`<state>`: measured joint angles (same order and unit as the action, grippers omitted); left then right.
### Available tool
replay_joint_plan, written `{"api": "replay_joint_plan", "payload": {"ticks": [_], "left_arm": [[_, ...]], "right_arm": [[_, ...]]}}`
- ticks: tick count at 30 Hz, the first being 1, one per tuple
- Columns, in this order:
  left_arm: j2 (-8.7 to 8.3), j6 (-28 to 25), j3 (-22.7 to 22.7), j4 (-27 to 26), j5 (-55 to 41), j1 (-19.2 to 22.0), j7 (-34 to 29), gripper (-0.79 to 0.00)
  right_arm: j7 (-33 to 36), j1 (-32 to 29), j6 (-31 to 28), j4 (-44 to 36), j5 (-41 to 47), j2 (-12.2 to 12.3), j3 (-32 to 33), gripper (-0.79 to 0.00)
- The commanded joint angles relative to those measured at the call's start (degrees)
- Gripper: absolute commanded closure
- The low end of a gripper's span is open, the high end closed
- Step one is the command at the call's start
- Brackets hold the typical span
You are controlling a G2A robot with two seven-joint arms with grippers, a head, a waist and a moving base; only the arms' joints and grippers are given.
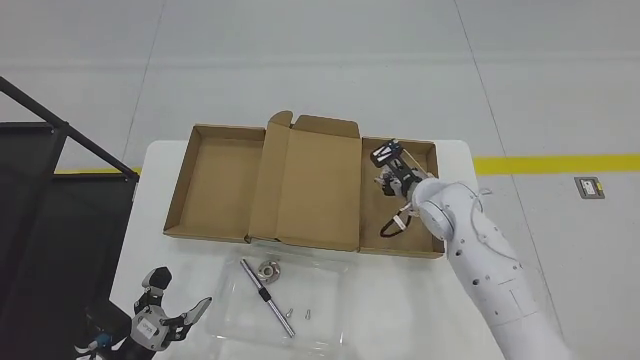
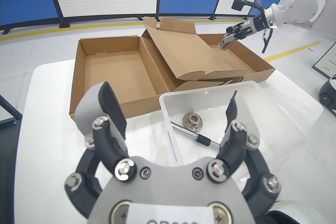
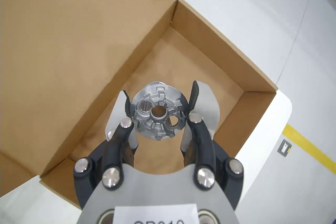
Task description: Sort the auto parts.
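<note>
At 7 o'clock on the counter (image 2: 47, 143), left end effector (image 2: 169, 89): released, fingers wide, nothing held. Just beyond, at 6 o'clock, clear tray (image 2: 204, 87) with a flange (image 2: 193, 120) and a rod (image 2: 195, 136) lying inside, yet to be sorted. Rod's long axis, seen from the top: 11 to 5 o'clock, flat on the tray floor. Farther, at 12 o'clock, box (image 2: 78, 78), flaps (image 2: 183, 51) folded over the middle, open bays (image 2: 113, 72) at 9 and 3 o'clock. Farthest, over the 3 o'clock bay, right end effector (image 3: 160, 89): clenched on a hub (image 3: 157, 114), gripped across the rim, apparently clear of the bay floor.

Judged step: placing the hub, carry done, release not yet. Next move calls for lowering close to the cardboard floor, keeping off the bay walls and the slanting flaps, then opening the fingers gently so the part neither drops nor rolls. No long axis to speak of in the hub, being a disc. Bore axis in line with the fingers, toothed face toward the wrist, tilted downward into the bay.
</note>
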<state>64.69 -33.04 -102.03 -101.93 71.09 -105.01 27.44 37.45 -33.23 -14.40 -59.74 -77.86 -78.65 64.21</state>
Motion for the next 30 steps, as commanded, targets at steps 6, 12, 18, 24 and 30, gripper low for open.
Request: {"api": "replay_joint_plan", "payload": {"ticks": [6,12,18,24,30], "left_arm": [[0.0,0.0,0.0,0.0,0.0,0.0,0.0,-0.785],[0.0,0.0,0.0,0.0,0.0,0.0,0.0,-0.785],[0.0,0.0,0.0,0.0,0.0,0.0,0.0,-0.785],[0.0,0.0,0.0,0.0,0.0,0.0,0.0,-0.785],[0.0,0.0,0.0,0.0,0.0,0.0,0.0,-0.785]], "right_arm": [[-0.9,4.2,-1.2,9.6,1.2,-0.8,-1.5,0.0],[-0.8,5.7,-1.9,12.8,2.3,-1.1,-1.8,-0.785],[-1.8,6.0,-2.7,13.2,2.8,-1.0,-1.4,-0.785],[-5.4,0.6,-5.0,1.1,1.6,0.6,1.5,-0.785],[-4.3,-12.6,-10.6,-24.1,-0.3,3.2,7.2,-0.785]]}}
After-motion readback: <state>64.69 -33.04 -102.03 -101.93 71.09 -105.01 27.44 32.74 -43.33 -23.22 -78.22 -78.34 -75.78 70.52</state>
